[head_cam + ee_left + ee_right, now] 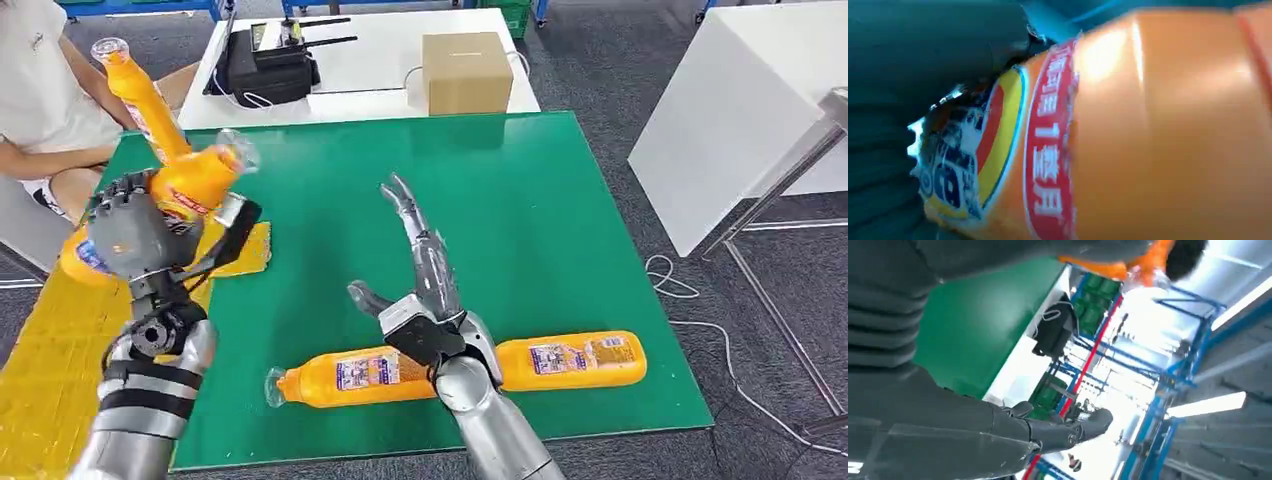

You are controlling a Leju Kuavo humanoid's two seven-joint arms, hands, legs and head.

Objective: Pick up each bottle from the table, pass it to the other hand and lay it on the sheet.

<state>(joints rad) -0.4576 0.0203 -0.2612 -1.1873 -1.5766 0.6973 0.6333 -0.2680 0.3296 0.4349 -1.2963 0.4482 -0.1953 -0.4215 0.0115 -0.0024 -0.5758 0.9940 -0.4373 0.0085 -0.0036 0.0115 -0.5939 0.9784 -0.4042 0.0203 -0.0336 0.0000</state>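
1. Left hand [130,235] grips an orange bottle [200,180], lifted over the near-left part of the green surface [560,200], above the yellow sheet [50,360]. Left wrist view: the bottle's label [998,165] sits right at the lens.
2. Right hand [425,275] holds nothing, fingers straight and spread, raised over mid-surface.
3. Two more bottles lie on their sides near the front edge: one [345,378] just left of the right forearm, one [575,360] just right of it. The forearm crosses between them.
4. A person [40,90] sits at far left; another bottle [145,100] stands upright on the surface's far-left corner, beyond the left hand's bottle.
5. Behind the surface: white table with cardboard box [465,72] and black device [265,65].
6. Right: white slanted panel [740,110], cables [680,285] on the floor. The surface's centre and far-right are open.
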